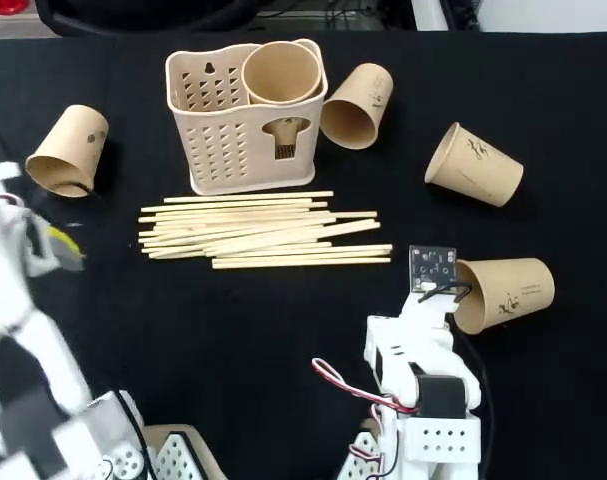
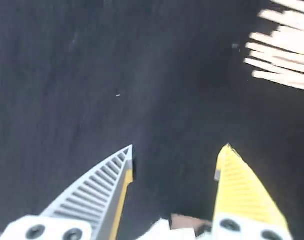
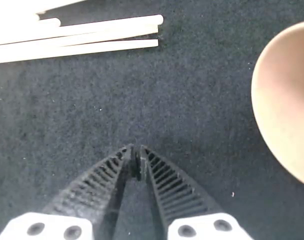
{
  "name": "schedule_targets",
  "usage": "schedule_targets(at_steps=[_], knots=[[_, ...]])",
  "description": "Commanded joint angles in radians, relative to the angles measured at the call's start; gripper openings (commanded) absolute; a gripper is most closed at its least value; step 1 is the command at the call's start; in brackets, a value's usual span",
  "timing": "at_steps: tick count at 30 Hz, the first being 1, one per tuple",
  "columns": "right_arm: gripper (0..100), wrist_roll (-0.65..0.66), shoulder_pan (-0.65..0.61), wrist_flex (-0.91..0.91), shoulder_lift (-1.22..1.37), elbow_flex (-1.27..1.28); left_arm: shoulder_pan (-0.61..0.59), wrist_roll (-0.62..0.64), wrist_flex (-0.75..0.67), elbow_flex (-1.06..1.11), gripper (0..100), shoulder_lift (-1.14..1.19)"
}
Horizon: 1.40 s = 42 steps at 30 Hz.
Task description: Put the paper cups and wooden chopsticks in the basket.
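Note:
A beige slotted basket [image 1: 233, 135] stands at the back with one paper cup [image 1: 281, 72] upright in it. Other cups lie on their sides: one far left [image 1: 68, 150], one beside the basket [image 1: 356, 105], one at the right [image 1: 473, 165], one at the front right [image 1: 503, 293]. Wooden chopsticks [image 1: 263, 238] lie piled in front of the basket. My left gripper [image 2: 178, 150] hangs open over bare cloth at the left, chopstick ends [image 2: 282, 50] off to its side. My right gripper [image 3: 136, 152] is shut and empty, low over the cloth between the chopsticks [image 3: 76, 37] and the front-right cup [image 3: 287, 100].
The table is covered in black cloth [image 1: 233, 340]. The right arm's base [image 1: 423, 400] stands at the front middle, the left arm [image 1: 23, 330] along the left edge. A beige slotted piece [image 1: 178, 455] sits at the front edge.

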Motion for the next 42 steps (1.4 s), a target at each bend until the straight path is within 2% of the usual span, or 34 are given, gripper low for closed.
schedule_targets(at_steps=[1,7,12,15,25,33,39,42], knots=[[2.2,0.002,0.006,0.005,-0.05,-0.005,0.041,0.057,-0.161,0.202,27,-0.31],[2.2,0.002,0.006,0.005,-0.05,-0.005,0.031,0.198,-0.661,0.496,27,-0.58],[2.2,0.002,0.006,0.005,-0.05,-0.005,0.038,0.377,-1.082,0.731,27,-0.582],[2.2,0.0,0.006,0.005,-0.05,-0.005,0.07,0.448,-1.255,0.82,27,-0.559],[2.2,0.0,0.006,0.005,-0.05,-0.005,0.113,0.535,-1.378,0.748,27,-0.273],[2.2,0.0,0.006,0.005,-0.05,-0.005,0.114,0.562,-1.381,0.484,27,0.146],[2.2,0.0,0.006,0.005,-0.05,-0.005,0.154,0.664,-1.381,0.297,26,0.344],[2.2,0.0,0.006,0.005,-0.05,-0.005,0.165,0.674,-1.381,0.223,26,0.408]])
